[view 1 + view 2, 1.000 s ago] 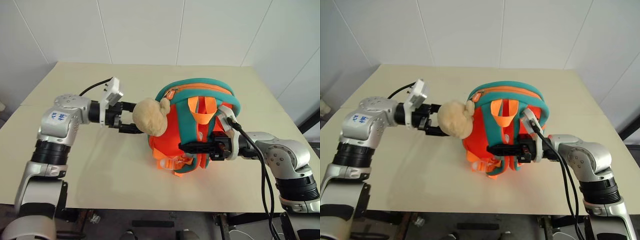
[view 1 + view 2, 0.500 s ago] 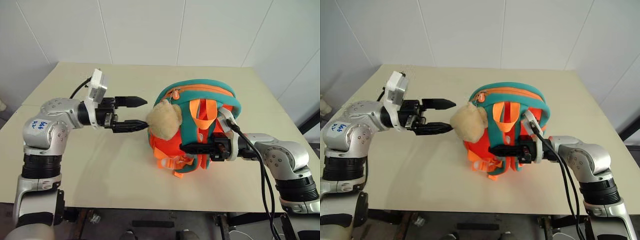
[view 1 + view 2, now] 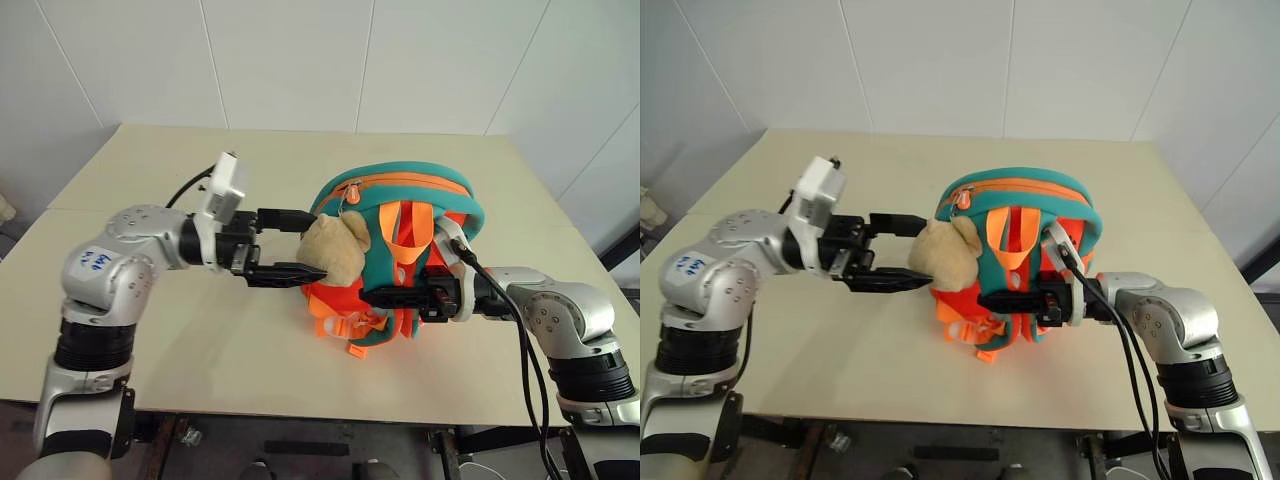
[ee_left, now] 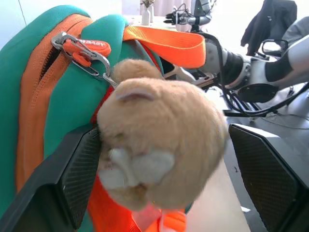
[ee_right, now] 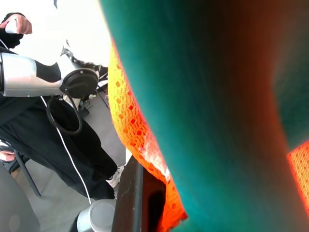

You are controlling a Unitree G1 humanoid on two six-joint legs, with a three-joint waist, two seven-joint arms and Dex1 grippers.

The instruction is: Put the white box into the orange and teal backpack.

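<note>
The orange and teal backpack stands upright in the middle of the table, its top zipper closed. A tan plush toy hangs at its left side. My left gripper is open and level, one finger on each side of the toy, with the pads apart from it. My right gripper reaches in from the right, shut on a teal shoulder strap on the near side of the backpack. The white box is out of view.
The beige table has bare surface to the left of and in front of the backpack. White walls stand behind it. A person in dark clothing and another robot arm appear in the wrist views' background.
My left gripper has moved right toward the backpack and now brackets the plush toy, which swung back against the backpack. The right gripper and backpack have stayed put.
</note>
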